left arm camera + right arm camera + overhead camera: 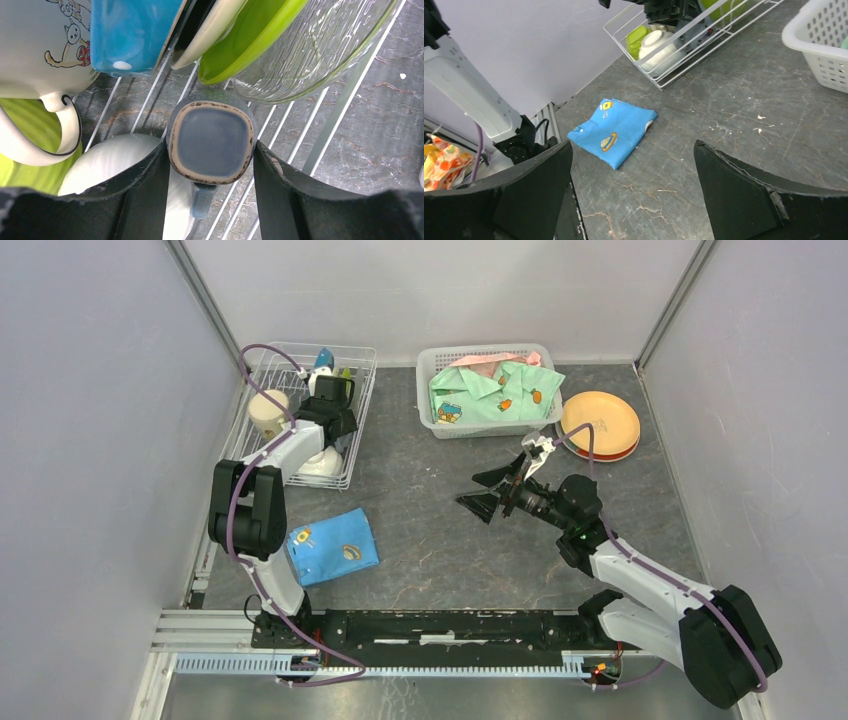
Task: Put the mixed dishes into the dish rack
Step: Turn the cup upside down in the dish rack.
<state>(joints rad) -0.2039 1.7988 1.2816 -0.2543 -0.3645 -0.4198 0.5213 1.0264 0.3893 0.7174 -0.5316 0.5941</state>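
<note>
Reaching down into the dish rack (262,355) at the worktop's (430,530) far left, the left fingers (150,190) stood partly open with a small blue-grey cup (210,141) between them. Each inner face lay against one side of the cup, so they had hold of it. The cup's long axis ran away from the wrist camera, along the line of the fingers and towards the rack's wire floor. Its squarish, brown-ringed end faced the camera; whether that end was mouth or base could not be told. Its handle (202,200) showed at the lower edge of the wrist view, between the fingers.

A white bowl (115,165) lay upside down just beside the cup. Beyond the cup, a blue plate (130,30), a cream plate (210,30) and a lime-green plate (250,40) stood on edge in the rack, with a clear glass bowl (320,45) next to them. A cartoon-printed mug (40,40) sat at the left of that view.

The right fingers (524,195) were spread wide and held nothing, hanging above the middle of the worktop. An orange plate (600,420) lay at the far right, well apart from the rack.
</note>
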